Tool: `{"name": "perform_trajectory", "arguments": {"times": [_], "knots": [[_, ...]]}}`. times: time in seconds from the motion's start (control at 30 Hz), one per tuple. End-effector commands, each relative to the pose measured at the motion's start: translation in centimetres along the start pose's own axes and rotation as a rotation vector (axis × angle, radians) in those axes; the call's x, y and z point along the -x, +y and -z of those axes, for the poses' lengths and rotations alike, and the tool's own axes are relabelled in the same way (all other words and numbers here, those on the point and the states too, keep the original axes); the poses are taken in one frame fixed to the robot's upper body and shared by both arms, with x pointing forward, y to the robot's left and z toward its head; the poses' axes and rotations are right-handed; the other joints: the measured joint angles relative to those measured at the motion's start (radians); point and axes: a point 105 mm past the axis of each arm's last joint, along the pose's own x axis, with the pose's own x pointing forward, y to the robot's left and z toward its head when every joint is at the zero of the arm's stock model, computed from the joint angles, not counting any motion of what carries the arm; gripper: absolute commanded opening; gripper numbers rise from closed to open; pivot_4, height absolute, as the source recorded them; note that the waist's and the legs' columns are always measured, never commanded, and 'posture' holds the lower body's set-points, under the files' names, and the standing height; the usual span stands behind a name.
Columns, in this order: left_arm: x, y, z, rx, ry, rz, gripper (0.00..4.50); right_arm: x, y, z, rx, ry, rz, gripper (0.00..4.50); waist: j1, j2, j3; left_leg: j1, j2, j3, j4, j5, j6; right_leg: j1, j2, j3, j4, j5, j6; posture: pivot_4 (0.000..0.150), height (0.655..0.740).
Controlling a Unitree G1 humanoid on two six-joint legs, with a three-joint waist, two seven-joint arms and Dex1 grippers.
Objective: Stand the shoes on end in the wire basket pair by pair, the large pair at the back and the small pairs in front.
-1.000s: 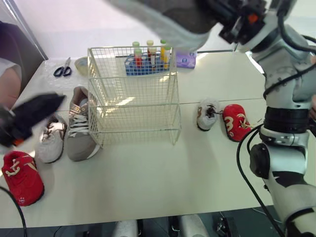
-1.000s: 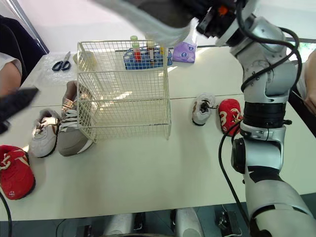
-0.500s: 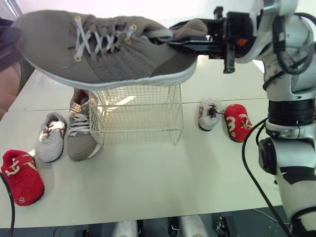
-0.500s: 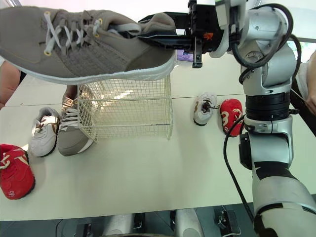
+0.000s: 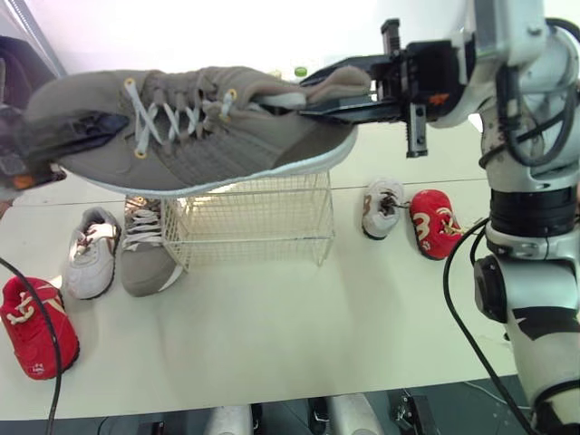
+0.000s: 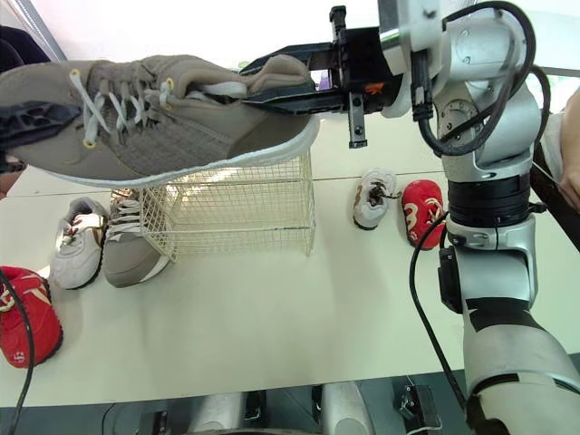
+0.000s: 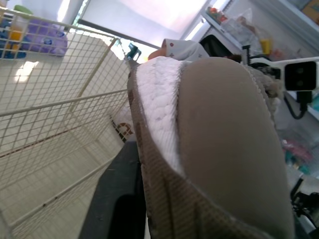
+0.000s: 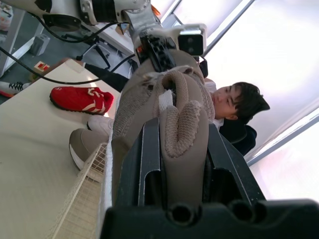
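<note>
A large grey shoe (image 5: 199,136) hangs in the air, lying level above the wire basket (image 5: 258,222). My right gripper (image 5: 306,92) is shut on its heel collar, one finger inside the shoe and one outside. My left gripper (image 5: 83,129) is closing on the toe; a black finger (image 7: 115,209) lies against the sole edge. The other large grey shoe (image 5: 143,256) lies on the table left of the basket. Beside it are a small white shoe (image 5: 91,256) and a small red shoe (image 5: 36,328). Right of the basket lie another small white shoe (image 5: 381,208) and another small red shoe (image 5: 433,223).
The basket stands at the middle of the white table (image 5: 299,335), which has open room along its front. A person (image 8: 239,107) sits at the table's left side. A hand (image 6: 571,186) shows at the right edge.
My left gripper has come in from the left and is closing on the shoe's toe. The shoe has dropped a little at the toe end. My right gripper keeps its hold on the heel.
</note>
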Motion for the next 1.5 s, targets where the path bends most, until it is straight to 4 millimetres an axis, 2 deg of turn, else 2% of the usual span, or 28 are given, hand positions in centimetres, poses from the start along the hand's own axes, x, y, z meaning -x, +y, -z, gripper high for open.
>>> {"name": "perform_trajectory", "arguments": {"times": [0.03,0.13,0.2,0.23,0.3,0.37,0.43,0.53,0.63,0.77,1.1,1.2,1.3,1.37,1.4,1.5], "knots": [[-0.1,-2.6,-1.2,-0.083,-0.052,0.111,0.93,1.9,-1.5,-0.1,-0.088,-0.008,0.148,1.65,0.000,-0.002,0.001,0.000,0.000,0.000,0.000,0.000,0.000,-0.001,-0.001,0.000,0.001,0.000,0.000,0.150,0.7400],[0.6,-2.6,-2.1,-0.133,-0.179,0.096,0.93,6.3,-3.9,1.2,-0.309,-0.082,0.451,3.15,0.001,-0.004,0.002,0.000,0.000,-0.001,0.001,0.001,-0.001,-0.001,-0.002,0.000,0.002,0.000,0.000,0.150,0.7400],[1.1,-2.5,-2.6,-0.152,-0.288,0.076,0.93,9.1,-4.4,2.4,-0.450,-0.150,0.637,4.17,0.001,-0.004,0.002,0.000,0.000,0.000,0.001,0.001,-0.001,0.000,-0.003,0.001,0.002,0.000,0.000,0.150,0.7400],[1.3,-2.6,-2.8,-0.159,-0.349,0.077,0.93,10.1,-4.1,3.2,-0.529,-0.179,0.699,4.46,0.002,-0.005,0.001,0.000,0.000,-0.001,0.001,0.001,-0.001,0.000,-0.004,0.001,0.002,0.000,0.000,0.150,0.7400],[1.2,-3.1,-3.3,-0.170,-0.476,0.090,0.93,10.7,-2.6,4.5,-0.689,-0.272,0.761,4.46,0.007,-0.006,0.001,0.000,-0.001,-0.002,0.001,0.001,-0.002,0.001,-0.005,0.000,0.001,0.000,-0.001,0.150,0.7400],[0.5,-3.3,-3.2,-0.179,-0.585,0.086,0.93,10.0,-1.4,5.2,-0.810,-0.408,0.819,4.46,0.005,-0.006,0.001,0.001,-0.001,-0.002,0.001,0.001,-0.002,0.002,-0.006,0.000,0.001,0.000,-0.001,0.150,0.7400],[-1.1,-3.2,-2.6,-0.166,-0.668,0.077,0.93,7.8,-0.3,5.7,-0.896,-0.491,0.821,4.46,-0.003,-0.005,0.000,0.002,-0.001,-0.002,0.001,0.001,-0.002,0.004,-0.006,0.000,0.002,0.001,0.000,0.150,0.7400],[-3.8,-3.3,-1.6,-0.121,-0.745,0.084,0.93,3.9,0.8,5.3,-0.964,-0.555,0.763,4.46,-0.004,-0.005,0.001,0.003,0.000,-0.001,0.001,0.003,-0.004,0.003,-0.005,0.001,0.005,0.001,-0.001,0.150,0.7400],[-6.1,-3.4,-0.5,-0.080,-0.770,0.114,0.93,1.4,0.5,4.5,-0.980,-0.625,0.731,4.46,0.003,-0.005,0.001,0.003,0.000,-0.003,0.001,0.003,-0.005,0.003,-0.002,0.001,0.005,0.002,-0.001,0.150,0.7400],[-7.7,-3.4,0.4,-0.019,-0.799,0.149,0.93,-0.3,-0.3,4.1,-0.926,-0.637,0.708,4.46,0.004,-0.005,0.000,0.002,-0.001,-0.004,0.002,0.003,-0.005,0.004,0.001,0.001,0.004,0.002,0.000,0.150,0.7400],[-9.2,-3.2,2.9,0.073,-0.792,0.151,0.93,-0.8,-2.2,2.7,-0.836,-0.725,0.697,4.46,0.000,-0.005,0.000,0.002,-0.001,-0.004,0.002,0.003,-0.004,0.005,0.001,0.000,0.003,0.002,0.001,0.150,0.7400],[-9.6,-3.3,3.7,0.086,-0.775,0.144,0.93,-1.3,-2.4,2.2,-0.814,-0.749,0.675,3.72,0.002,-0.005,0.000,0.002,-0.001,-0.005,0.002,0.003,-0.004,0.005,0.002,0.000,0.003,0.002,0.001,0.150,0.7400],[-9.8,-3.1,4.2,0.083,-0.761,0.130,0.93,-1.4,-2.4,1.8,-0.800,-0.757,0.651,2.11,0.003,-0.005,0.000,0.002,-0.001,-0.005,0.002,0.003,-0.004,0.005,0.001,0.000,0.002,0.002,0.001,0.150,0.7400],[-9.8,-2.9,4.5,0.082,-0.751,0.121,0.93,-1.5,-2.3,1.7,-0.795,-0.758,0.642,1.58,0.003,-0.005,0.000,0.002,-0.001,-0.005,0.002,0.003,-0.004,0.005,0.001,0.000,0.002,0.002,0.001,0.150,0.7400],[-9.9,-2.7,4.7,0.077,-0.737,0.112,0.93,-1.5,-2.3,1.7,-0.794,-0.752,0.635,1.45,0.003,-0.005,0.000,0.002,-0.001,-0.005,0.002,0.003,-0.004,0.005,0.001,0.000,0.002,0.002,0.001,0.150,0.7400],[-10.2,-2.5,5.5,0.049,-0.685,0.091,0.93,-1.5,-2.4,1.7,-0.789,-0.736,0.629,1.42,0.003,-0.005,0.000,0.002,-0.001,-0.005,0.002,0.003,-0.004,0.005,0.001,0.000,0.002,0.002,0.001,0.150,0.7400]]}}
